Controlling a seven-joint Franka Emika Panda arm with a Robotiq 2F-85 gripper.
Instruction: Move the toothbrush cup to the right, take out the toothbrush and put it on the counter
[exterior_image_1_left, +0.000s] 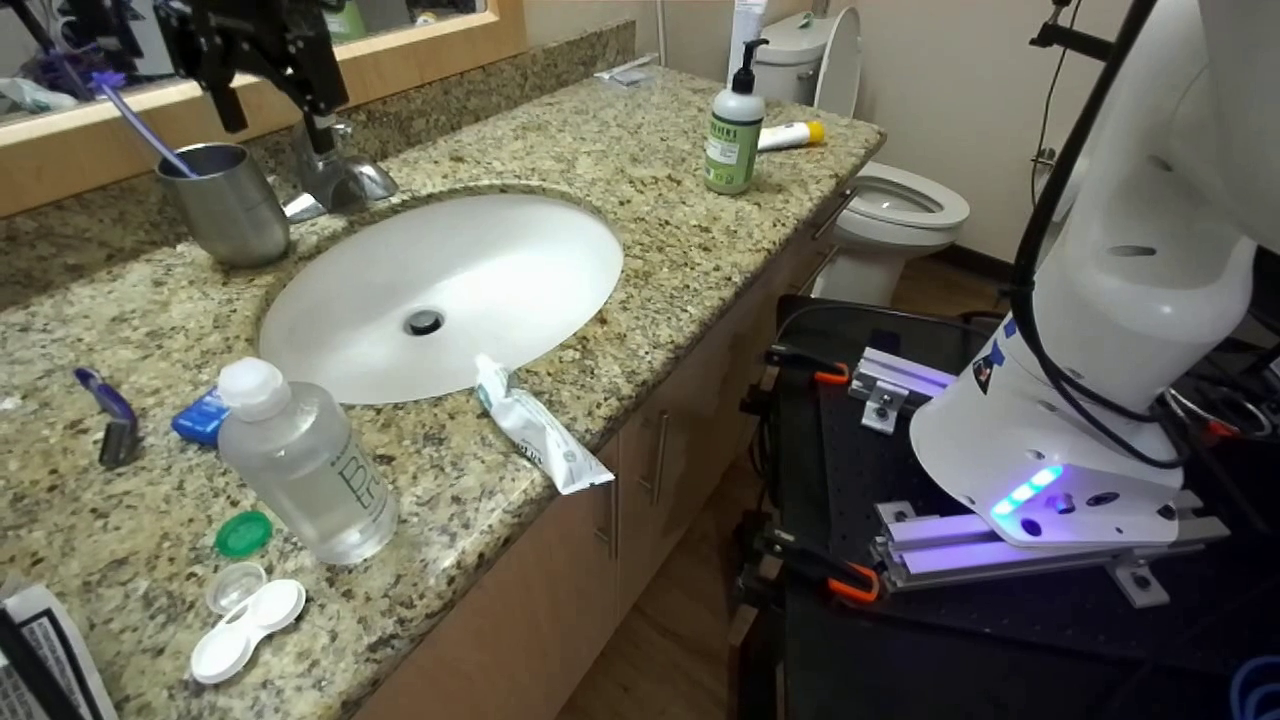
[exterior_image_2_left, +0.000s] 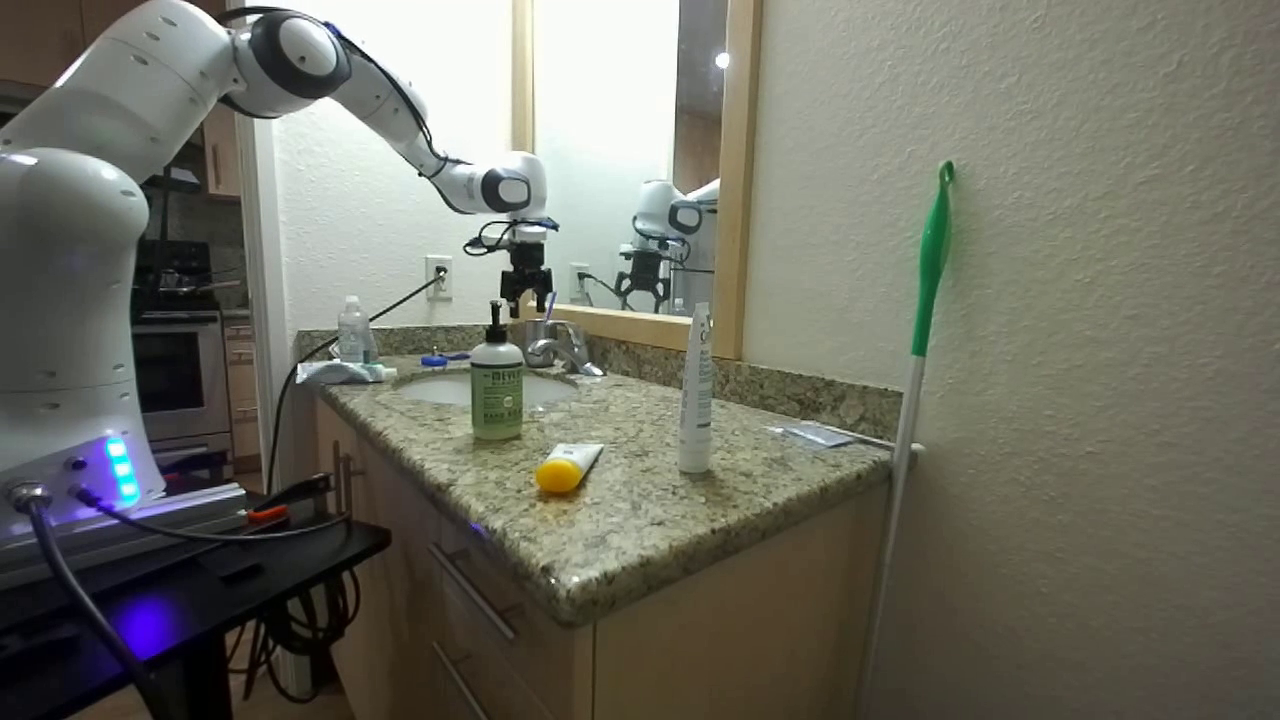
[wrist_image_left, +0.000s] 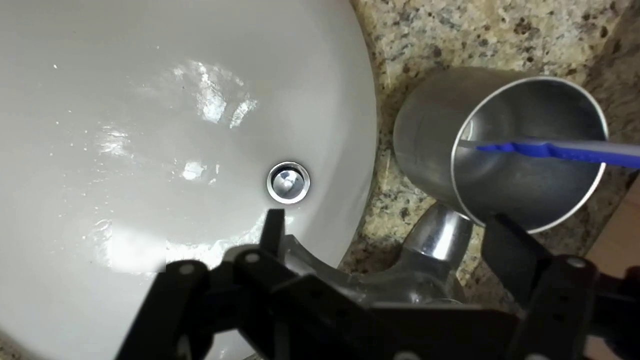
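The toothbrush cup, a grey metal cylinder, stands upright on the speckled granite counter beside the faucet and sink. It also shows in the wrist view and, partly hidden, in an exterior view. The toothbrush, pale with a blue-purple grip, leans in the cup and sticks out over its rim; its upper end leaves the wrist view. My gripper is open and empty above the faucet. In the wrist view its fingers are wide apart, one overlapping the cup's near rim; contact cannot be told.
The chrome faucet is below my gripper, close to the cup. The white sink lies beside them. A wood-framed mirror is behind. A clear bottle, white tube, razor and green soap bottle stand or lie around.
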